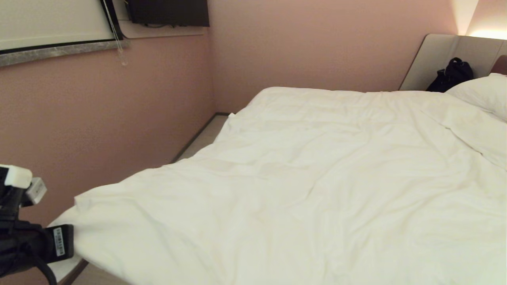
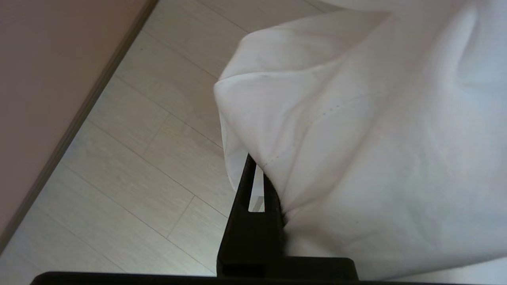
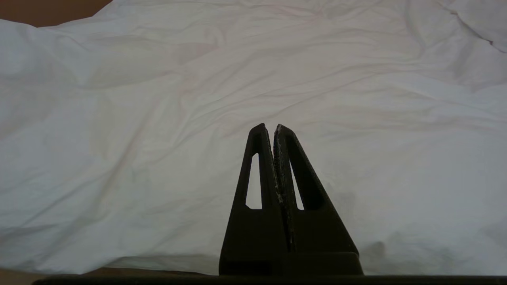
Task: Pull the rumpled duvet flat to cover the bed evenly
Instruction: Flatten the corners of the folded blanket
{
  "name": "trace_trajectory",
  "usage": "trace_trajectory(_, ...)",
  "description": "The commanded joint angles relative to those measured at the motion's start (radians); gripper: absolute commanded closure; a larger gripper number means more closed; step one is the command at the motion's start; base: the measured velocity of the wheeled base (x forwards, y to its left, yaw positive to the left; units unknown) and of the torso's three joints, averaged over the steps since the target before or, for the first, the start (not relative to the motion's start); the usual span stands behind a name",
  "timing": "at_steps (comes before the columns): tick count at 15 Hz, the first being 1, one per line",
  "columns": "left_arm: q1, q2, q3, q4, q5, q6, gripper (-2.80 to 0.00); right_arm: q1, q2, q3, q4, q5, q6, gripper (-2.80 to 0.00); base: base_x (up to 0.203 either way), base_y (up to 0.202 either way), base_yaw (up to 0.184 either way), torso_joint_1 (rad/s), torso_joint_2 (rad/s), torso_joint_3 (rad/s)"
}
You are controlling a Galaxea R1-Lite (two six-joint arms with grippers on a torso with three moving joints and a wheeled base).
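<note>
Warm, soft light filled the room, strongest as a glowing patch on the wall (image 1: 481,23) at the head view's upper right corner, and it gave the duvet (image 1: 317,178) a creamy tint with only faint shadows in its folds. Both wrist views looked cooler and greyer, with the black fingers (image 3: 273,198) reading as dark silhouettes against pale cloth. The floor (image 2: 150,150) carried a mild sheen; focus was fair throughout, slightly soft.
</note>
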Motion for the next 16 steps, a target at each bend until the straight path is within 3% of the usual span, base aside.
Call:
trace_trajectory(1,0.038,-0.016,-0.005,0.0,0.003,-0.001,0.0,0.0,0.001,0.0,0.001,0.0,-0.001,0.0,0.0,0.0,0.0,0.0,0.0,0.0)
trace_trajectory(5,0.108,-0.042,0.001,0.002,0.002,-0.001,0.0,0.0,0.0,0.0,0.0,0.0,-0.001,0.0,0.0,0.0,0.0,0.0,0.0,0.0)
trace_trajectory(16,0.208,-0.088,0.018,0.005,0.001,-0.003,0.0,0.0,0.0,0.0,0.001,0.0,-0.001,0.0,0.0,0.0,0.0,0.0,0.0,0.0)
